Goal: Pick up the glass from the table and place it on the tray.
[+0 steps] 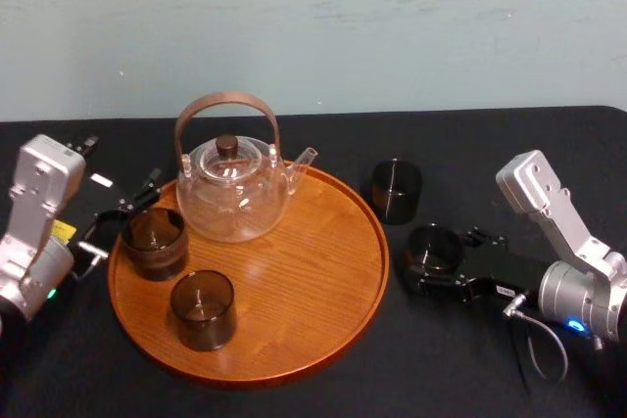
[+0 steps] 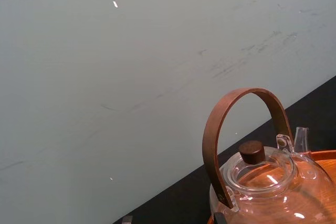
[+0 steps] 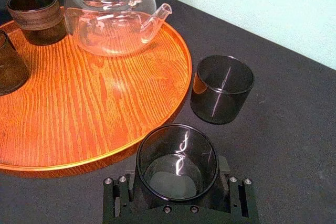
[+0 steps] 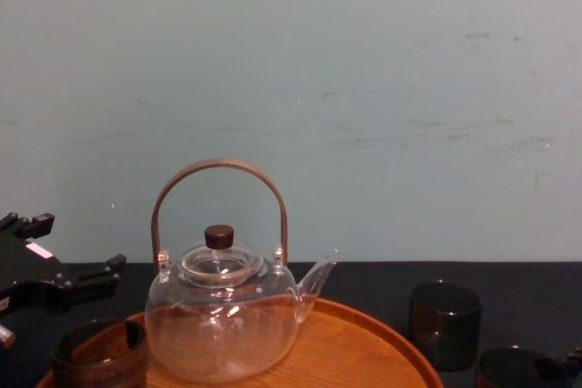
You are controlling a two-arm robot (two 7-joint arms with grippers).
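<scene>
Black-clothed bench (image 1: 509,144), pale wall behind. Glass (image 3: 177,163) stands on bench just right of tray (image 1: 304,271), right gripper (image 1: 438,259) fingers closed on its walls. Lift straight, clear low rim, carry left, set on bare wood short of teapot (image 1: 232,193); avoid second glass (image 1: 396,191). Left gripper (image 1: 122,212) idle at tray's left edge, fingers spread. Right fingertips hidden behind glass; grip firmness unclear.

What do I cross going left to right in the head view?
Left gripper, banded glass on the tray, teapot, lone glass on the table, held glass in the right gripper.
</scene>
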